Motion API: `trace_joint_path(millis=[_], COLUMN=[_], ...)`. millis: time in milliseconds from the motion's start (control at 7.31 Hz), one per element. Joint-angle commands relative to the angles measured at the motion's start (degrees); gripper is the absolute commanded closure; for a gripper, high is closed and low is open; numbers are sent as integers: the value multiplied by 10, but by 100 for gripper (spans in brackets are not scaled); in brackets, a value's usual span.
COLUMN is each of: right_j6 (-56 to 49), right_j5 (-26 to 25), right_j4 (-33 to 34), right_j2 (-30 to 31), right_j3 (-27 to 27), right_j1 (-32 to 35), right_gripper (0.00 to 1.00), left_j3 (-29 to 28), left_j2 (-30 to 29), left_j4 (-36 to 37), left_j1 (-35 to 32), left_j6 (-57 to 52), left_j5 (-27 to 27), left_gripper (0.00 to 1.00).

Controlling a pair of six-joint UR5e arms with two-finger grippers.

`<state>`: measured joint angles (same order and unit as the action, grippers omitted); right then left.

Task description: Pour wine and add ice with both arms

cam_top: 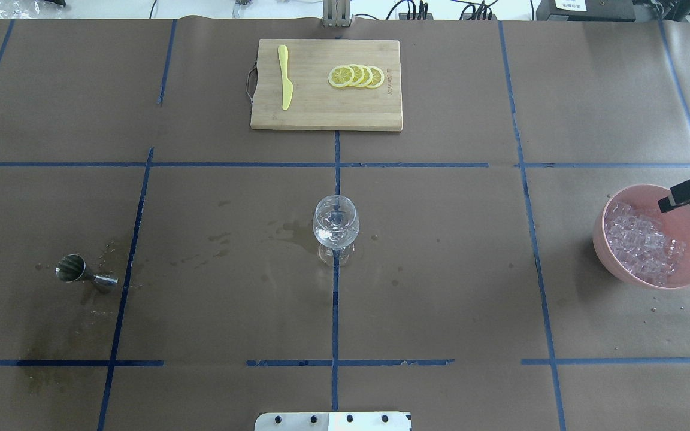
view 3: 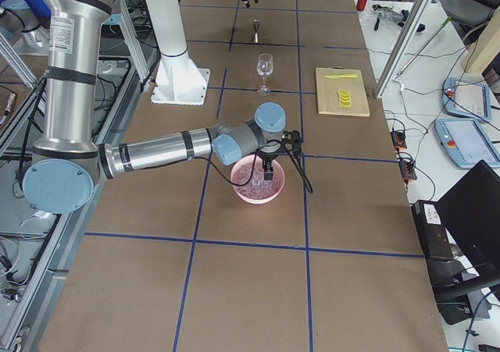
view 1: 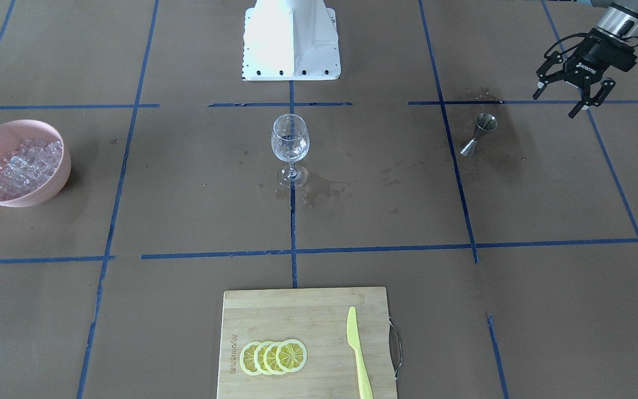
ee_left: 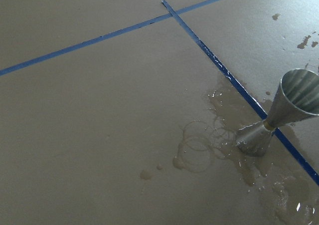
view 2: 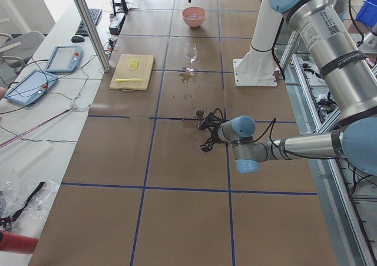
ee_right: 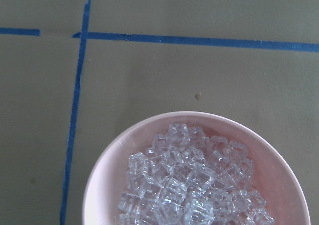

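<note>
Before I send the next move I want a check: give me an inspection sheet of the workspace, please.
Surface: brown paper, wet stains around the wine glass and measuring cup.
Job's things: wine glass upright at centre, contents unclear; measuring cup upright; ice piled in pink bowl.
Clutter: cutting board with lemon slices and yellow knife.
Hands: left hand open, beside the measuring cup, not touching; right hand over the bowl, open.
Cables: black cable loops off the right wrist.
Surroundings: tablets on side bench.
</note>
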<state>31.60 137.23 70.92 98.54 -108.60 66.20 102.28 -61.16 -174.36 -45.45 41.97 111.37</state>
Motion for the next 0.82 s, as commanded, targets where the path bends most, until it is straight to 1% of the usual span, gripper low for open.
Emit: trace_joint_path(millis=[0, 137, 274, 410, 547, 684], right_j6=[33, 53, 55, 55, 55, 56], right_j5=[-35, -39, -43, -43, -43, -43], right_j4=[-19, -20, -19, -19, -19, -18], right_j2=[17, 15, 15, 10, 9, -4], right_j3=[32, 42, 47, 58, 59, 65], right_j1=[-52, -66, -71, -76, -76, -76], right_gripper=[0, 1, 5, 17, 80, 100], left_j3=[-1, -2, 0, 4, 5, 0], left_j2=[-42, -42, -42, -41, -41, -43], left_j4=[52, 57, 59, 59, 59, 59], left_j1=[-120, -133, -137, -138, -142, -160], left_j6=[-1, 0, 0, 0, 0, 0], left_j5=[133, 133, 133, 133, 134, 145], left_gripper=[0, 0, 0, 0, 0, 0])
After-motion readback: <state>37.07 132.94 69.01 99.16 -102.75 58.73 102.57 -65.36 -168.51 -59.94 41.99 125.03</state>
